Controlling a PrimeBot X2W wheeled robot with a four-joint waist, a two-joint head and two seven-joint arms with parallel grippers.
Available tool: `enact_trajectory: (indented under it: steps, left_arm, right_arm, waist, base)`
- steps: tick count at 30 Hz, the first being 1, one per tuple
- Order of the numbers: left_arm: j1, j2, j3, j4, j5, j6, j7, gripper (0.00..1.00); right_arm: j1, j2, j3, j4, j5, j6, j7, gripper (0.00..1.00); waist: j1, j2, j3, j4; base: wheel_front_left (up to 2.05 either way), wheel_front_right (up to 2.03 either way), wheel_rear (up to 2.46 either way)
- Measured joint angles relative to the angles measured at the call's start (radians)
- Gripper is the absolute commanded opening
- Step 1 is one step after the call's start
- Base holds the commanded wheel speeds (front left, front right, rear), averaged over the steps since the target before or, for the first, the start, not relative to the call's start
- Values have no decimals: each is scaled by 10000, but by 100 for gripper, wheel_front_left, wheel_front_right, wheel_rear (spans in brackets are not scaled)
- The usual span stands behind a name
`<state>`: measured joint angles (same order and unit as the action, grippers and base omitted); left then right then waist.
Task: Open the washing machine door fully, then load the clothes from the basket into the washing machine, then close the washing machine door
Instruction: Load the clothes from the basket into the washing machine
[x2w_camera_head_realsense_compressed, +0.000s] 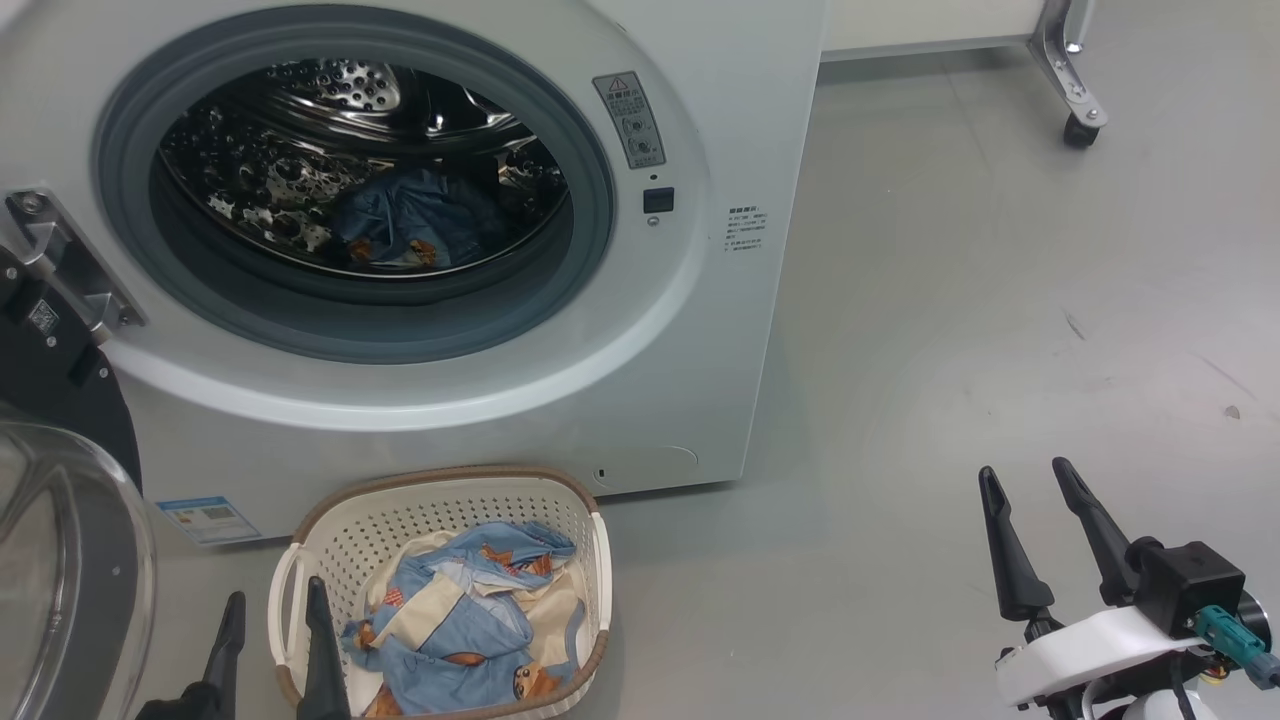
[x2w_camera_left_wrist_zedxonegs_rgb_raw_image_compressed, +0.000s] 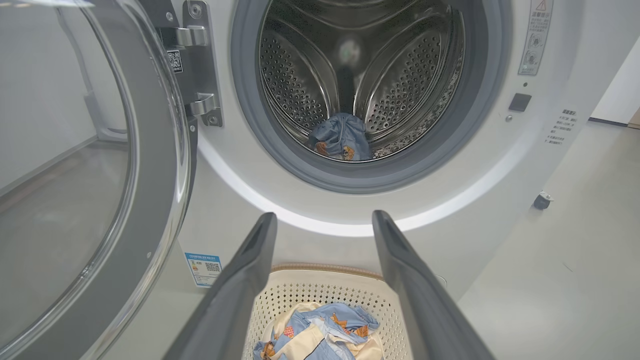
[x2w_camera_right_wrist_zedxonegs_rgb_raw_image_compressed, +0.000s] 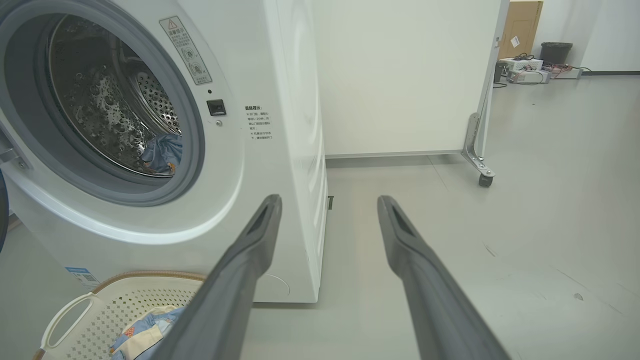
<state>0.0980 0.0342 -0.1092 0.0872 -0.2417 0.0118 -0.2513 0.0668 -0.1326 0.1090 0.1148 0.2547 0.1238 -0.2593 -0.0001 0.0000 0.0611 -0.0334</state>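
Observation:
The washing machine (x2w_camera_head_realsense_compressed: 640, 380) stands with its door (x2w_camera_head_realsense_compressed: 70, 560) swung wide open to the left, hinge (x2w_camera_head_realsense_compressed: 60, 265) showing. One piece of the blue printed clothes (x2w_camera_head_realsense_compressed: 415, 225) lies inside the steel drum (x2w_camera_left_wrist_zedxonegs_rgb_raw_image_compressed: 360, 75). More clothes (x2w_camera_head_realsense_compressed: 470, 625) fill the cream basket (x2w_camera_head_realsense_compressed: 430, 500) on the floor in front of the machine. My left gripper (x2w_camera_head_realsense_compressed: 275, 605) hovers open at the basket's left handle, nothing between its fingers. Over bare floor to the right of the machine, my right gripper (x2w_camera_head_realsense_compressed: 1025, 475) is open and empty too.
A white panel on a metal caster leg (x2w_camera_head_realsense_compressed: 1075, 100) stands behind the machine's right side. Grey floor (x2w_camera_head_realsense_compressed: 1000, 300) spreads to the right. In the right wrist view a cardboard box (x2w_camera_right_wrist_zedxonegs_rgb_raw_image_compressed: 522, 20), a bin and cables sit far back.

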Motion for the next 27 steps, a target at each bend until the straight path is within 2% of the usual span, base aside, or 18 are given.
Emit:
enact_trajectory:
  steps: [12,27]
  left_arm:
    - [-152,29,-115,167,-146,0,596,100]
    - [-1544,418,98,836,-301,0,2057,100]
  right_arm:
    - [-416,180,161,-173,2,0,0,100]
    - [-1481,412,347,-280,17,0,0,100]
  waist:
    - [0,0,908,-252]
    - [1,0,2471,-821]
  base:
    - [0,0,0]
    - [0,0,0]
